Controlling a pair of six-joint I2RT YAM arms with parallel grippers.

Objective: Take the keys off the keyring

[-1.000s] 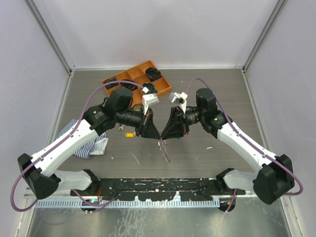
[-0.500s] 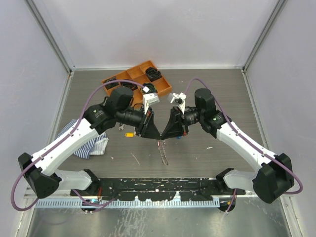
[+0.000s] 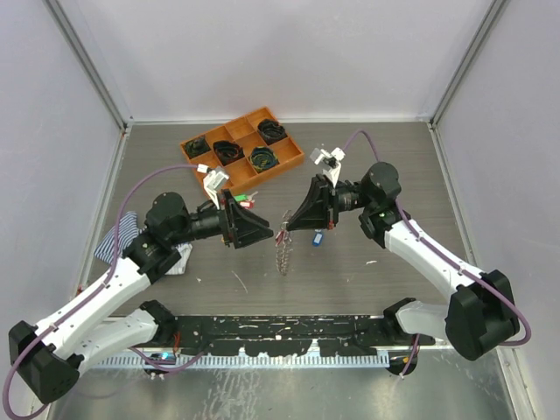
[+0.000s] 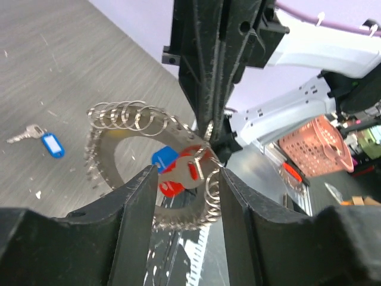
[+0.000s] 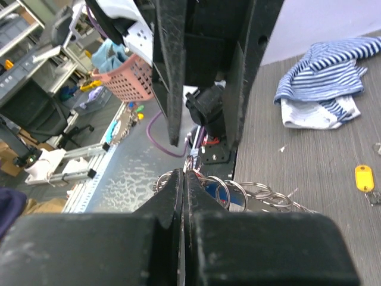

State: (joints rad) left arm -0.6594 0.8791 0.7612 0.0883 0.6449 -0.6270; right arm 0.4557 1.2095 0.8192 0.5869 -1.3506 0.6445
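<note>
Keyring (image 3: 282,253) dangling from pinched right tool (image 3: 286,225), left tool (image 3: 269,234) parted

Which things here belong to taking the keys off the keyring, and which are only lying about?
Job in hand:
keyring, pinched in the shut right gripper; keys with red and blue tags on it; open left gripper; loose blue-tag key; loose yellow-tag key.

Lying about:
striped cloth; orange tray of black coils.
</note>
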